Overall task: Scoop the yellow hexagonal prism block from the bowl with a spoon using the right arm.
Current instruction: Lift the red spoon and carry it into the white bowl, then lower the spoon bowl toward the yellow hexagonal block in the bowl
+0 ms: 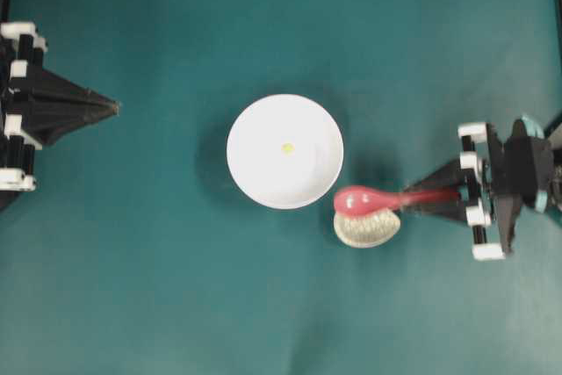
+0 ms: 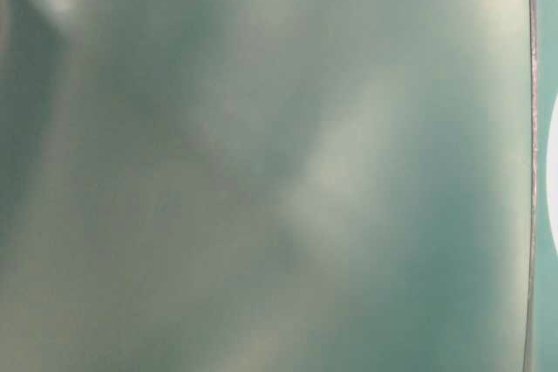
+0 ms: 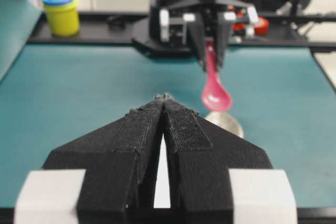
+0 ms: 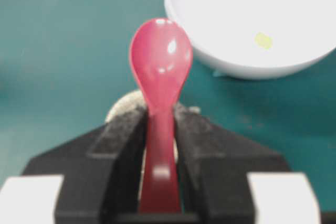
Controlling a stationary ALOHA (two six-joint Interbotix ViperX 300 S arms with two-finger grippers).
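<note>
The white bowl (image 1: 284, 151) stands mid-table with the tiny yellow hexagonal block (image 1: 286, 147) lying inside it. My right gripper (image 1: 411, 198) is shut on the handle of the pink-red spoon (image 1: 364, 200) and holds it above the speckled dish, just right of the bowl. In the right wrist view the spoon (image 4: 160, 66) points forward between the jaws (image 4: 159, 116), with the bowl (image 4: 252, 30) and the block (image 4: 263, 40) ahead to the right. My left gripper (image 1: 114, 108) is shut and empty at the far left; it also shows in the left wrist view (image 3: 165, 98).
A small speckled cream dish (image 1: 367, 228) lies under the spoon's scoop, beside the bowl. A yellow pot with a blue lid (image 3: 60, 13) stands beyond the table's far edge in the left wrist view. The table-level view shows mostly blurred teal.
</note>
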